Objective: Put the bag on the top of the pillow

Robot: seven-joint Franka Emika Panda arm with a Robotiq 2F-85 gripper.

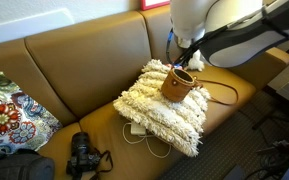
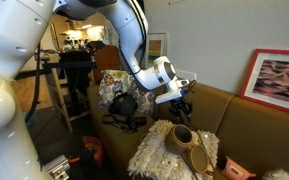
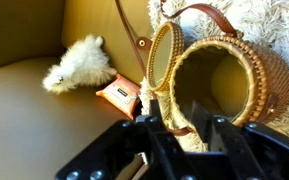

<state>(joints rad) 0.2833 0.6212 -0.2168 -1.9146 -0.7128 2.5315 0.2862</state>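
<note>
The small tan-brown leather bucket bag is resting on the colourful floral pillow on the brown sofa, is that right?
No: the small tan-brown leather bucket bag rests on the large cream-white shaggy pillow on the brown sofa, as an exterior view shows.

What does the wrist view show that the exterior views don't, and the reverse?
Only the wrist view shows close up: the bag's hollow inside through its round opening, and an orange-brown packet beside it. Only the exterior views: the black camera and floral pillow on the sofa, the robot arm, and a framed picture on the wall. Both: the bag resting on the shaggy white pillow, on the sofa.
</note>
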